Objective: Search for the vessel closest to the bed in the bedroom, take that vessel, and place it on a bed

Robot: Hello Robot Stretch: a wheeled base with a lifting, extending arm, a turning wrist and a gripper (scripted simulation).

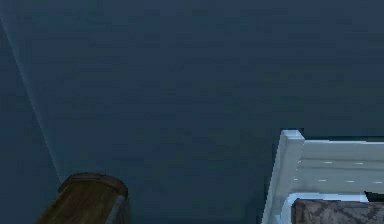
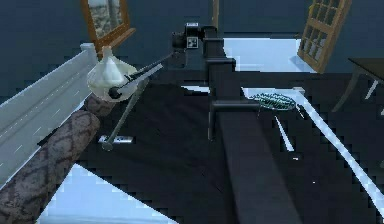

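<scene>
Forward view: a brown wooden top lower left, the white bed lower right. Arm side view: the pale vessel upper left, by the pillow, at the end effector. Whether its fingers are spread, or hold the vessel, cannot be told.

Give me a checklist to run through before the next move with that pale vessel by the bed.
1. Reach to the bed: ok, its dark cover spreads around the arm.
2. Position of the pale vessel: ok, at the far end of the gripper.
3. Vessel held clear of every surface: cannot tell; the white headboard and the patterned pillow lie right behind it.
4. Bare landing spot: ok, dark cover shows between the pillow and the teal striped thing.
5. Clearance from the headboard: cannot tell.
</scene>
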